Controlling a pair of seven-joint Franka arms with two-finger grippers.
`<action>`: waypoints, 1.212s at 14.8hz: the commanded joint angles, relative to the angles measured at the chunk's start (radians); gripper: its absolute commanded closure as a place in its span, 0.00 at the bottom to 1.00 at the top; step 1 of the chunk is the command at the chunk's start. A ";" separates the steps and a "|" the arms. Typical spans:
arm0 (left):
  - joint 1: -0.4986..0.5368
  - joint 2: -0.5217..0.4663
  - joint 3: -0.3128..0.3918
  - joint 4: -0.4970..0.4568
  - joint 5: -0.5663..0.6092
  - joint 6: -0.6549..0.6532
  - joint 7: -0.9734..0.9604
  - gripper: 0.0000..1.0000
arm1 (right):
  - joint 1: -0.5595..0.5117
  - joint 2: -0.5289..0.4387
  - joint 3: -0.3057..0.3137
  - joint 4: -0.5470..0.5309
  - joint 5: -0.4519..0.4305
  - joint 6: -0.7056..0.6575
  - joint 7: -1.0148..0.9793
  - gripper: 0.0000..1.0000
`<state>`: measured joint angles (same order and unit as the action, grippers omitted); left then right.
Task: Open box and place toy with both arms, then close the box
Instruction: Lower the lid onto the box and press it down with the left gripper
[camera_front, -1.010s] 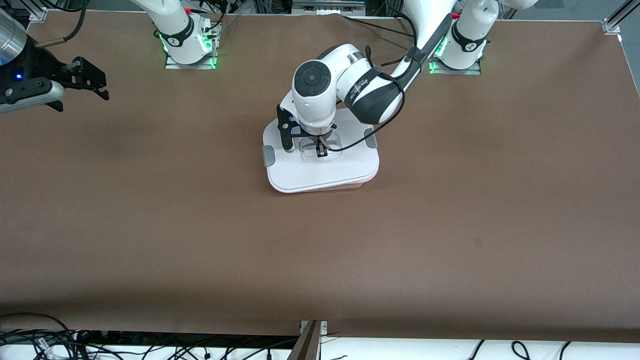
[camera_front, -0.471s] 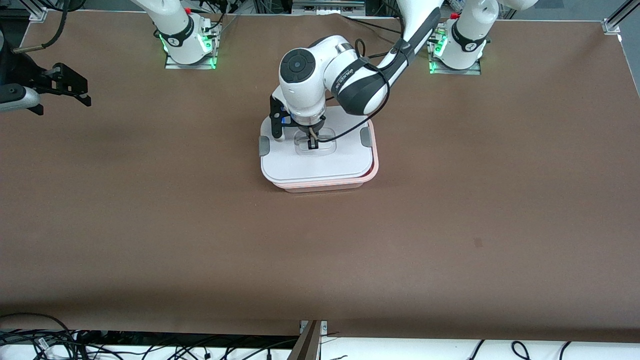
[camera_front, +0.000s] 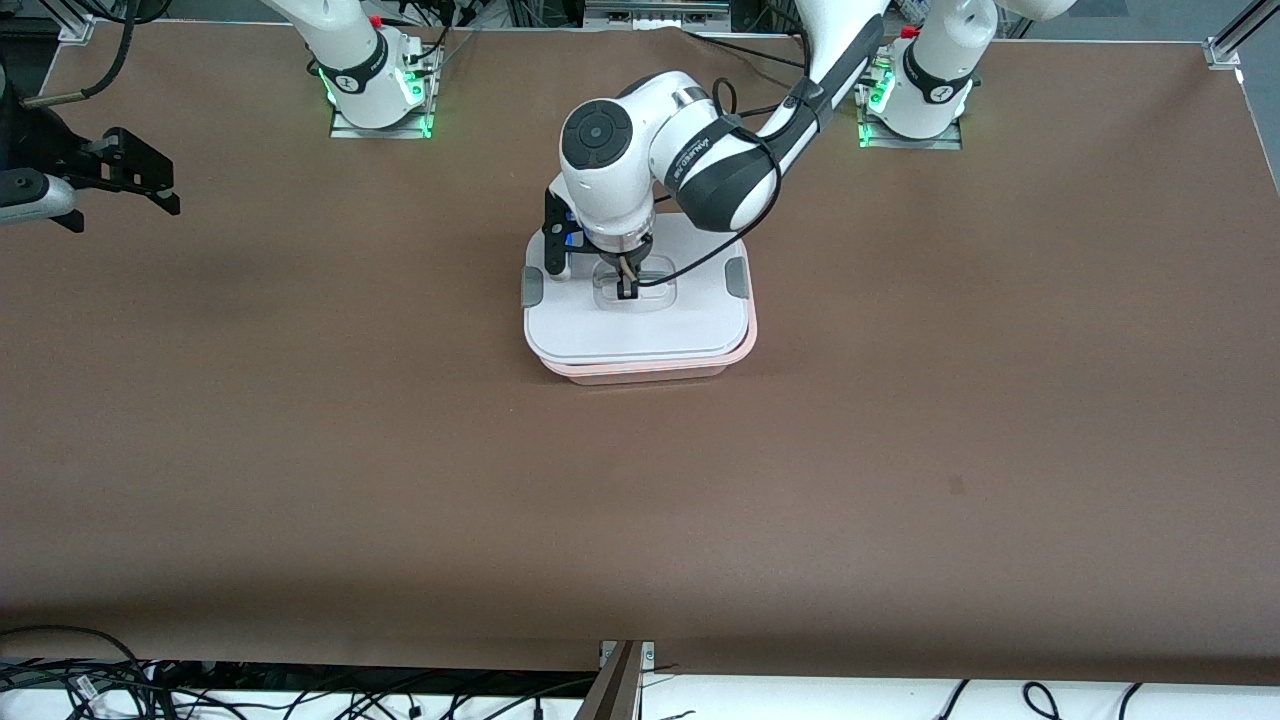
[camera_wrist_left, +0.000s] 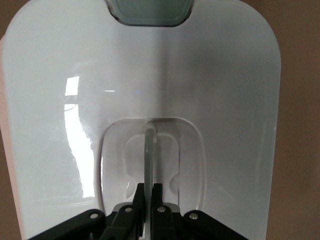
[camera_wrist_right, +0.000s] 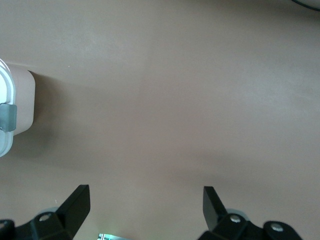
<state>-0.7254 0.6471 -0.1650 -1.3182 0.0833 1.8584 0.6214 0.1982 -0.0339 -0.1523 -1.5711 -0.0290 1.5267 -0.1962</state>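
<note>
The box (camera_front: 655, 372), a pale-pink tub, stands mid-table with its white lid (camera_front: 640, 330) lying on it. A strip of pink rim shows along the edge nearest the front camera. My left gripper (camera_front: 627, 290) points down onto the lid and is shut on the clear handle (camera_wrist_left: 148, 150) in the lid's recess (camera_wrist_left: 190, 165). In the left wrist view its own jaws (camera_wrist_left: 149, 189) pinch that thin handle. My right gripper (camera_front: 170, 188) hangs open and empty over the bare table at the right arm's end. It (camera_wrist_right: 146, 192) sees a corner of the box (camera_wrist_right: 22, 97) with a grey clip (camera_wrist_right: 7, 117). The toy is out of view.
Grey clips (camera_front: 533, 288) sit on both short sides of the lid. The arm bases (camera_front: 378, 85) stand along the table's edge farthest from the front camera. Cables (camera_front: 90, 685) lie below the nearest edge. Brown tabletop (camera_front: 900, 450) surrounds the box.
The left gripper has shifted the lid slightly over the tub. The right gripper has drawn back toward its end of the table.
</note>
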 joint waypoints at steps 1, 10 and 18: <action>0.007 -0.011 0.008 0.005 0.019 -0.036 0.046 1.00 | 0.001 0.008 0.008 0.023 -0.014 -0.005 0.014 0.00; 0.017 0.003 0.010 0.014 0.007 -0.035 0.031 1.00 | -0.002 0.008 0.007 0.022 -0.026 -0.019 0.001 0.00; 0.024 0.003 0.010 0.019 0.000 -0.035 -0.037 1.00 | -0.003 0.008 0.007 0.023 -0.031 -0.014 0.003 0.00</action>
<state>-0.7120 0.6478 -0.1585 -1.3166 0.0816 1.8472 0.5953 0.1983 -0.0335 -0.1496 -1.5697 -0.0473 1.5248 -0.1962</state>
